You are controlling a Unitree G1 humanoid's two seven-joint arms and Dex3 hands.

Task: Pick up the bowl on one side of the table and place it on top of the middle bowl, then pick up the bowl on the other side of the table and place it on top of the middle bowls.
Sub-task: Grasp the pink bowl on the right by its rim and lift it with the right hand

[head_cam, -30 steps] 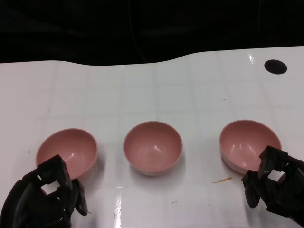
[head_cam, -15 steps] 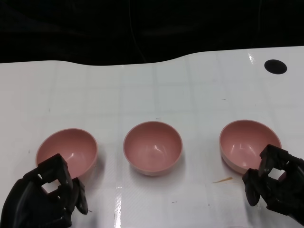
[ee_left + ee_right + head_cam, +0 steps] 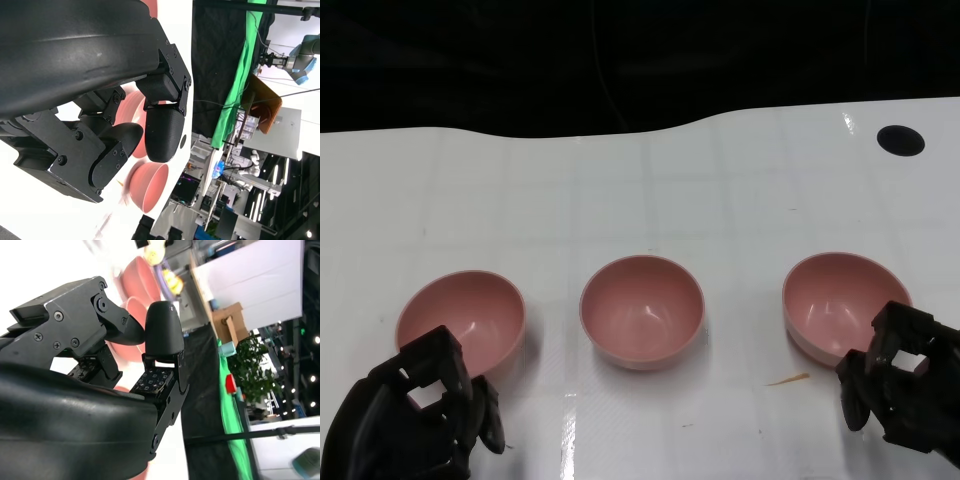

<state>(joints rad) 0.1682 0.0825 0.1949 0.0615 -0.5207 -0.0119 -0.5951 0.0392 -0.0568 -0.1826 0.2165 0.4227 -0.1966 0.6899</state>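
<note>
3 pink bowls sit in a row nearer the tabletop's front edge, none stacked, so both placements remain. The left hand [image 3: 415, 410], fingers curled and holding nothing, sits at the left bowl [image 3: 460, 320]. The right hand [image 3: 900, 385], likewise curled and not holding anything, overlaps the right bowl's [image 3: 840, 300] rim. The middle bowl [image 3: 642, 310] stands alone.
</note>
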